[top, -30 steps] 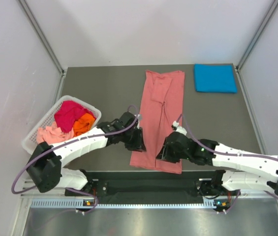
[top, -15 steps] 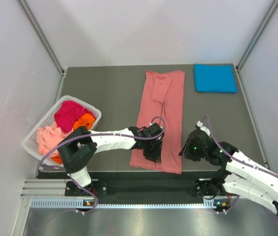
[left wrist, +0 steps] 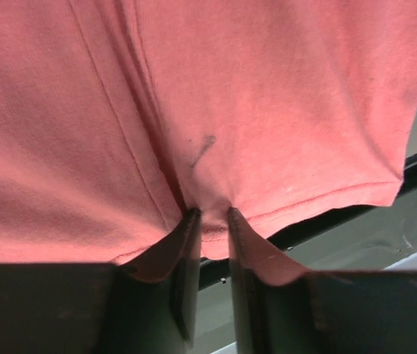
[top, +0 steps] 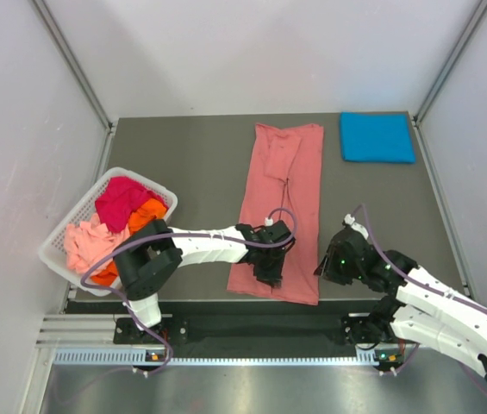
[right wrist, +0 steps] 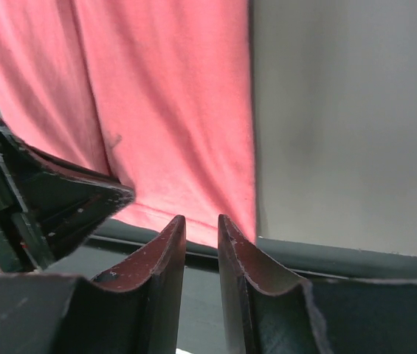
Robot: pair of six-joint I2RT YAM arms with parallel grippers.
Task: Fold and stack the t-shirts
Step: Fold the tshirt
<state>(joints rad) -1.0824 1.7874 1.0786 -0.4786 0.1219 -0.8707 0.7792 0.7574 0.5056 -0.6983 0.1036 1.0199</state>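
Within left hand's (left wrist: 212, 221) pinch, seemingly: t-shirt (left wrist: 267, 110)

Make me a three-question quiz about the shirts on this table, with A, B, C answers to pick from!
1. Where is the blue shirt?
A) hanging on the wall
B) at the table's near left edge
C) at the table's far right corner

2. How many shirts lie on the table, outside the basket?
A) two
B) four
C) none

3. How does the salmon-pink shirt lie?
A) balled up
B) spread flat in a long strip
C) dangling in the air

Answers:
1 C, the blue square sits alone at the far right corner.
2 A, only the blue and the salmon-pink ones are on the tabletop.
3 B, it stretches flat from the far side to the near edge.
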